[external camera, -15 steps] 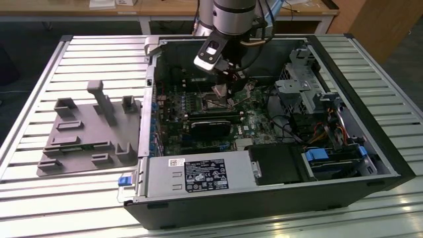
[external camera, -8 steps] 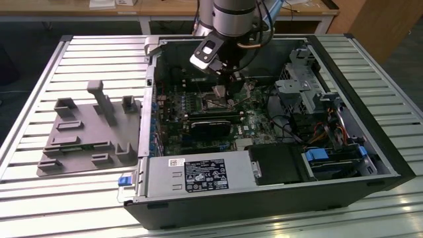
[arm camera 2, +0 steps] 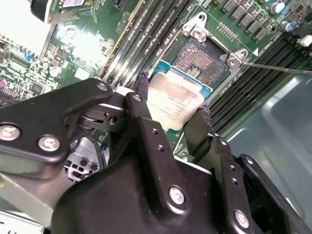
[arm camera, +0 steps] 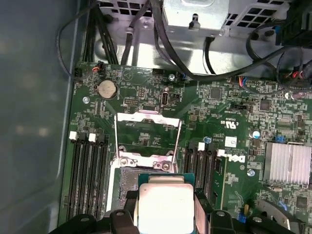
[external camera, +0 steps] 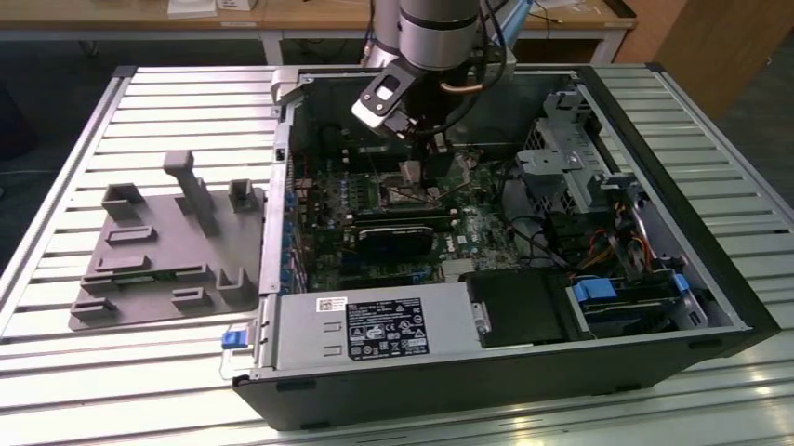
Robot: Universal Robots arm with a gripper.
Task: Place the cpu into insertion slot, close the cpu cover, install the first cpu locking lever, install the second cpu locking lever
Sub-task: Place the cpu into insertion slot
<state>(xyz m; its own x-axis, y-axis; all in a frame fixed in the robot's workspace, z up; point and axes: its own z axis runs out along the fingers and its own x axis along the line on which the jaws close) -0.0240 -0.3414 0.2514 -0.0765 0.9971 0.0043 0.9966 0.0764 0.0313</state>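
A slatted pale metal table [external camera: 125,372] carried the work, with a large black computer case [external camera: 732,316] lying open on it and a flat grey moulded fixture plate [external camera: 149,269] well apart from the insertion slot, outside the case on the exterior view's left. The silver-and-black robot arm [external camera: 434,28] reached down into the case directly above the insertion slot. The green motherboard [arm camera: 146,83] spread all round that slot. The black two-fingered gripper [arm camera 2: 173,97] hung just over the slot, its jaws closed on opposite edges of the chip. The thin silvery square-framed cpu cover [arm camera: 146,117] stood swung open on the right side of the slot. The small square dark insertion slot [arm camera 2: 202,58] with its silvery rim lay partly bare. The small flat square cpu [arm camera: 165,207] with a pale silver metal face sat between the fingers, overlapping part of the slot; whether it touched could not be told. A thin wire locking lever [arm camera 2: 278,68] stuck out beside the slot, unlatched. The first step, placing the chip, seemed in hand; seating it would call for squaring its edges to the rim and setting it down flat.
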